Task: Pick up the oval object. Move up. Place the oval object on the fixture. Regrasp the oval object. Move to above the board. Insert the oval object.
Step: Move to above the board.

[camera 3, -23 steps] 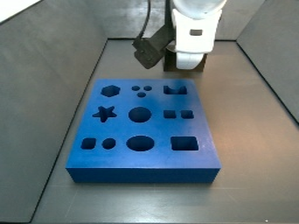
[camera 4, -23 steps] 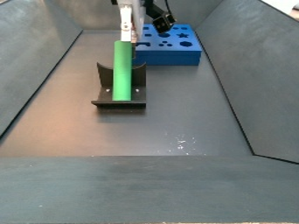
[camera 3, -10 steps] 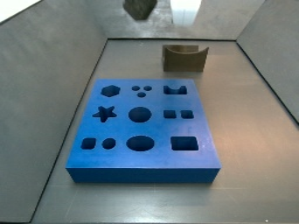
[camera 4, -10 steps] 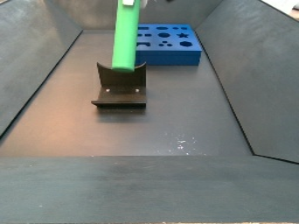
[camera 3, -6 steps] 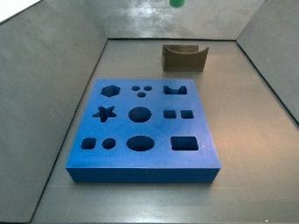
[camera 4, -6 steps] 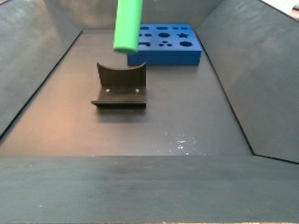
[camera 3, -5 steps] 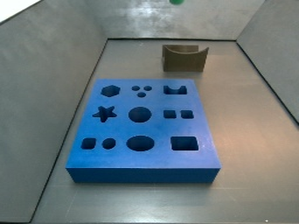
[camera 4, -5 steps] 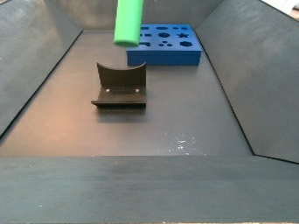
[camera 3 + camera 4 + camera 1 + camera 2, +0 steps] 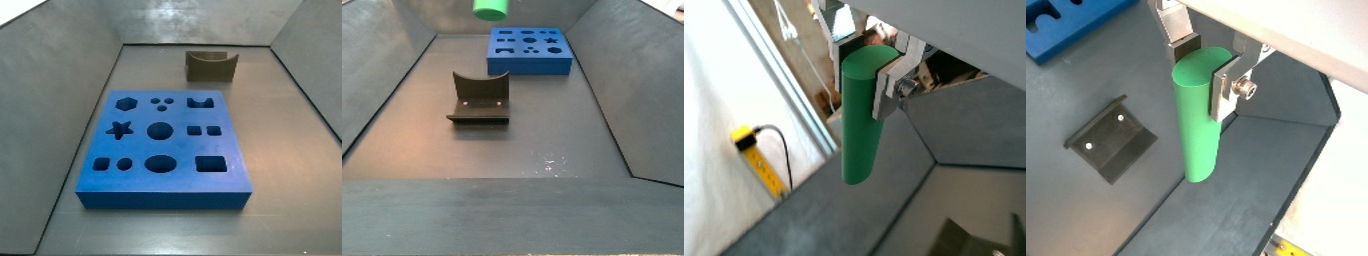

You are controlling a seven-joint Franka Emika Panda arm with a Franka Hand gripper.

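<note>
In a wrist view, the tool [image 9: 869, 72] grips the oval object [image 9: 863, 120] near its upper end, the flat silver fingers [image 9: 894, 82] pressed against its sides. The bright green rod hangs lengthwise down from the fingers, its rounded free end well clear of the grey floor beneath. A yellow block with a dark cable [image 9: 764, 160] sits beyond the enclosure wall.

In the other wrist picture, the tool [image 9: 1204, 60] again clamps the oval object [image 9: 1200, 125], with one silver finger [image 9: 1228, 85] and its screw plainly seen on the rod's side. Below, on the floor, stands the fixture [image 9: 1110, 140], apart from the rod and not touching it. A corner of the board [image 9: 1064, 30] shows at the picture's edge.

In a side view, the board [image 9: 162, 147] lies flat in the middle of the floor, its star, hexagon, round and square cut-outs all open. The fixture [image 9: 210, 66] stands at the far end, just beyond the board. Neither tool nor rod appears here.

In a side view from the opposite end, the fixture [image 9: 477, 99] stands in the middle ground with its curved notch empty, and the board [image 9: 529, 51] lies farther back. Only the rounded lower end of the oval object [image 9: 489, 9] shows at the top edge, high above the floor and left of the board; the tool itself is out of frame.
</note>
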